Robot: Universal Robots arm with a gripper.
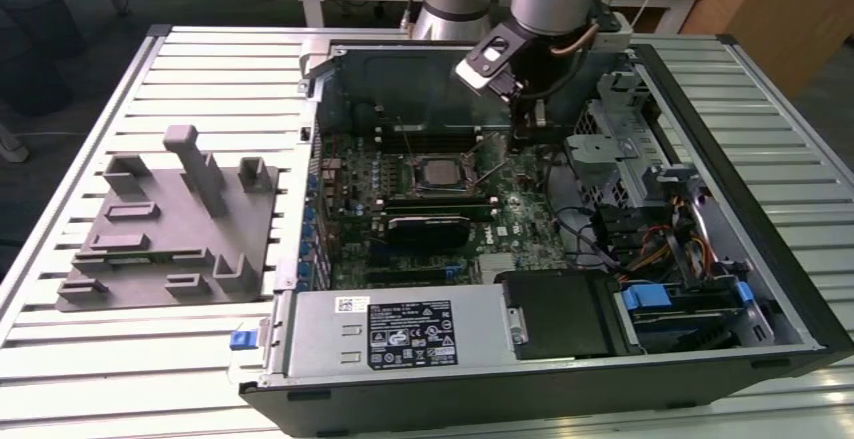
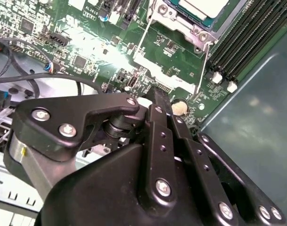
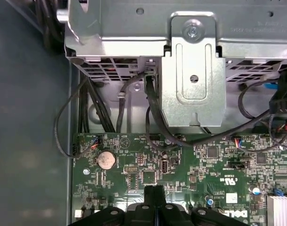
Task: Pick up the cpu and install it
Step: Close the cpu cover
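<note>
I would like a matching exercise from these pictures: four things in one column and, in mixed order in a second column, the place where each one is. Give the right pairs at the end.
Things
1. cpu
2. grey tray
3. gripper
4. coin battery

Places
A. on the slatted table, outside the computer case
B. flat on the green board, near its edge
C. in the square socket
D. above the green board, inside the case

Pairs: 1-C, 2-A, 3-D, 4-B
</note>
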